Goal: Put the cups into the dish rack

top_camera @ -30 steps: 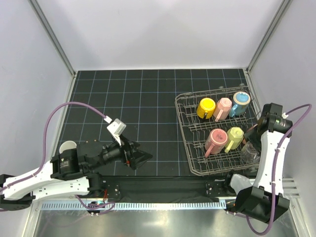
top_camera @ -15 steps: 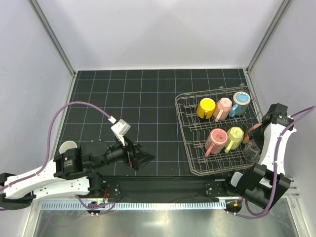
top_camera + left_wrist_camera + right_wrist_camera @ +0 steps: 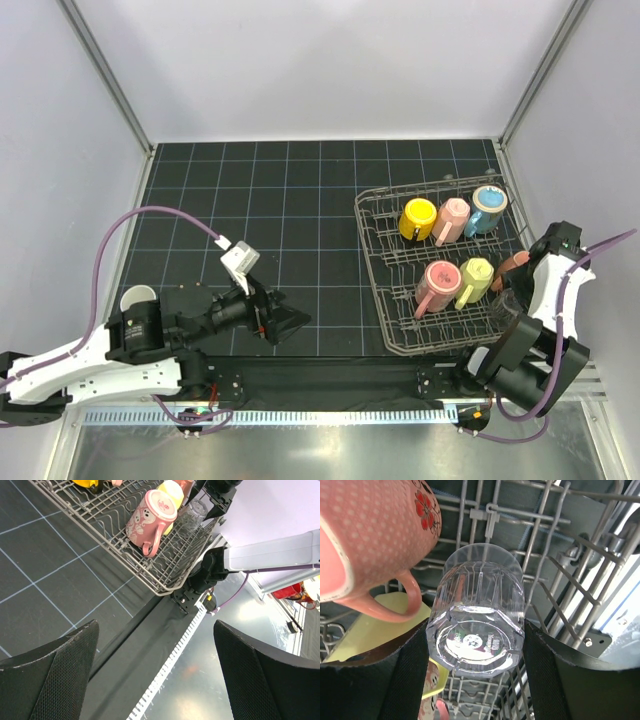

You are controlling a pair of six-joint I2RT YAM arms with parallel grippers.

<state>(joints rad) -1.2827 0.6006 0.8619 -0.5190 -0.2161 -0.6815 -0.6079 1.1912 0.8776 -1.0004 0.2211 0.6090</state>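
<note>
Glass tumbler (image 3: 477,625) mouth-first into dish rack (image 3: 464,510), base toward wrist — right jaws clamped on it, left jaws apart.

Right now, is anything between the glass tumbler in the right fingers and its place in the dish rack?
Nothing visible does. The glass tumbler, mouth toward the rack between the right fingers, has only bare wires of the dish rack beyond it. The pink mug sits close alongside, not underneath.

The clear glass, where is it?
Right wrist view: the glass is held by the right gripper at the rack's near right corner, beside the yellow mug.
</note>
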